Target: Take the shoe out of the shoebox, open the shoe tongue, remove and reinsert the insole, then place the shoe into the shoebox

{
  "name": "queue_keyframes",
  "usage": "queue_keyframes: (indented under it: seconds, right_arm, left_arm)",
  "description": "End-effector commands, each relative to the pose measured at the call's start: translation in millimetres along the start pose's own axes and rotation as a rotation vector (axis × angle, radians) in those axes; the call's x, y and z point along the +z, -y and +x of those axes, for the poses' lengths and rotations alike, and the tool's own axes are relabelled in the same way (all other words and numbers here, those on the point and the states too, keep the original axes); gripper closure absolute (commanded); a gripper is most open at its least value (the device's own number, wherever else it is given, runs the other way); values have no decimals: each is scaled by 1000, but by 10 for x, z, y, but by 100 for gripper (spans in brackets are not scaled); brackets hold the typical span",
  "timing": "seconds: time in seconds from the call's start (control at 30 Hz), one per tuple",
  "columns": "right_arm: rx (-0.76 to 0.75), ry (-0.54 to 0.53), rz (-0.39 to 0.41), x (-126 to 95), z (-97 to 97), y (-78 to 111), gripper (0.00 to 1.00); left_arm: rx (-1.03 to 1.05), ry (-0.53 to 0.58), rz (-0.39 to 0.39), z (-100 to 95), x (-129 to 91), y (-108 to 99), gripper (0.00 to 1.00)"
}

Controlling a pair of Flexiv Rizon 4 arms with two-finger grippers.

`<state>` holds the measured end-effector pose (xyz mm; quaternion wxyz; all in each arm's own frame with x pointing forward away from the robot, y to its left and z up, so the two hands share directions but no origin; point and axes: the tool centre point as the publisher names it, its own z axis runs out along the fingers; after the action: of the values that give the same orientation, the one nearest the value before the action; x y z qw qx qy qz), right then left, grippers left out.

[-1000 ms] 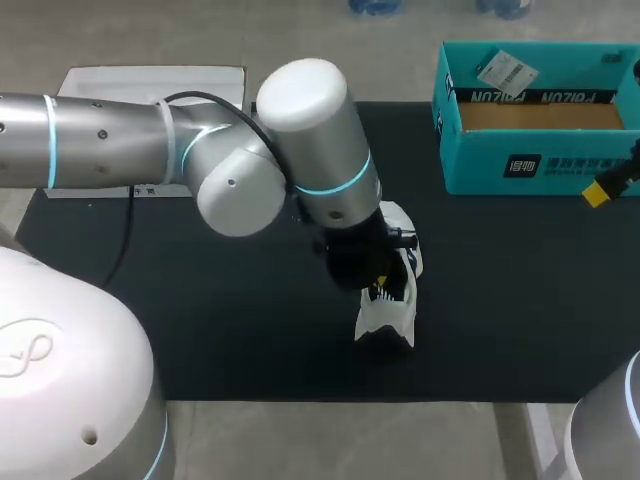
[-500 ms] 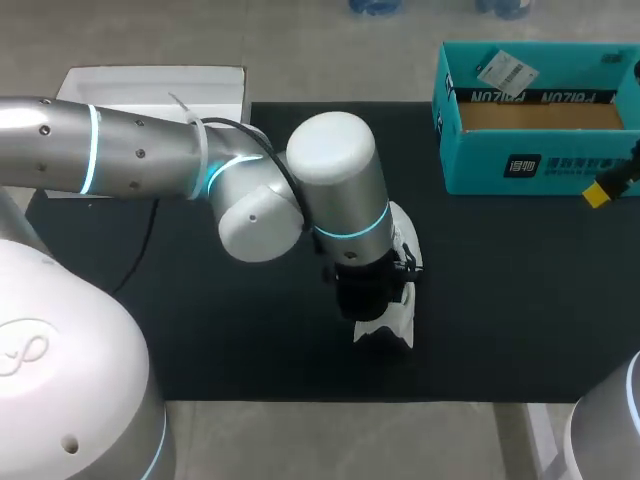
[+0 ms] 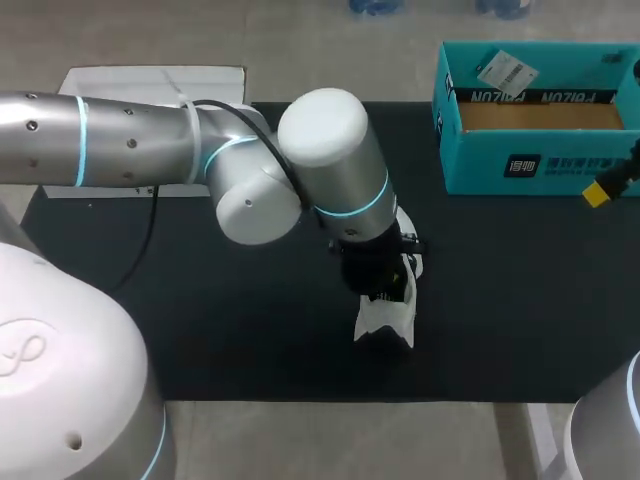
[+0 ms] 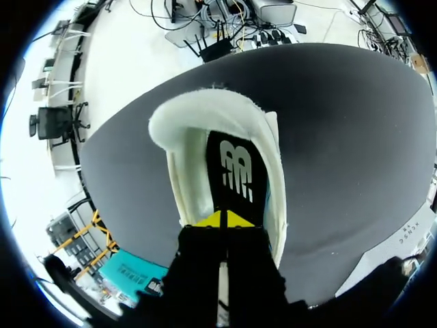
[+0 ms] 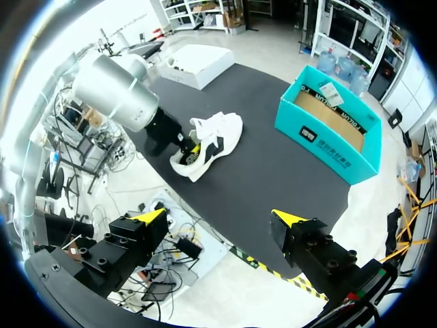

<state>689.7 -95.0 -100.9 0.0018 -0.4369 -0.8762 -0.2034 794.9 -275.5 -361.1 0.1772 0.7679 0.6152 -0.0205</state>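
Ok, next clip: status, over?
Left gripper: fingers shut, down on the insole inside the shoe; grip unconfirmed. Right gripper open, empty, clear of the shoe. Shoebox open, nothing in the way.

Black mat (image 3: 230,340) spans whole worktop; white flat box (image 3: 130,85) at far left corner; even light.

shoe (image 3: 385,320) largely hidden under left arm (image 3: 330,170), shoebox (image 3: 520,165) cut off

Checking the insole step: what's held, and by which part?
Right gripper open, empty. Left gripper shut inside the shoe, tips on the insole; a pinch cannot be told.
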Motion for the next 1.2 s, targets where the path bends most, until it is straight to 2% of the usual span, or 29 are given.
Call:
queue_keyframes:
  seconds: [0.03,0.27,0.6,0.63,0.67,0.7,0.73,0.77,0.83,0.9,1.0,1.2]
  right_arm:
    - [1,-2,6,7,-12,-26,0]
    - [1,-2,6,7,-12,-26,0]
    - [1,-2,6,7,-12,-26,0]
    - [1,-2,6,7,-12,-26,0]
    - [1,-2,6,7,-12,-26,0]
    - [1,-2,6,7,-12,-26,0]
    - [1,-2,6,7,-12,-26,0]
    - [1,-2,6,7,-12,-26,0]
    - [1,-2,6,7,-12,-26,0]
    - [1,-2,6,7,-12,-26,0]
    - [1,-2,6,7,-12,-26,0]
    - [1,-2,6,7,-12,-26,0]
  left_arm:
    - [-2,-24,-34,-11,-154,-128,100]
    - [-16,-65,-80,-2,-10,-370,100]
    - [-41,-97,-74,75,136,-347,100]
    - [-41,-97,-75,81,138,-351,80]
    - [-46,-100,-77,89,138,-358,67]
    - [-51,-101,-78,95,134,-367,60]
    - [-53,-100,-77,100,123,-374,49]
    - [-53,-101,-77,107,115,-378,29]
    - [-56,-102,-78,124,94,-386,11]
    - [-56,-105,-78,144,81,-380,3]
    - [-58,-109,-79,171,73,-362,0]
    - [-65,-104,-83,171,9,-361,0]
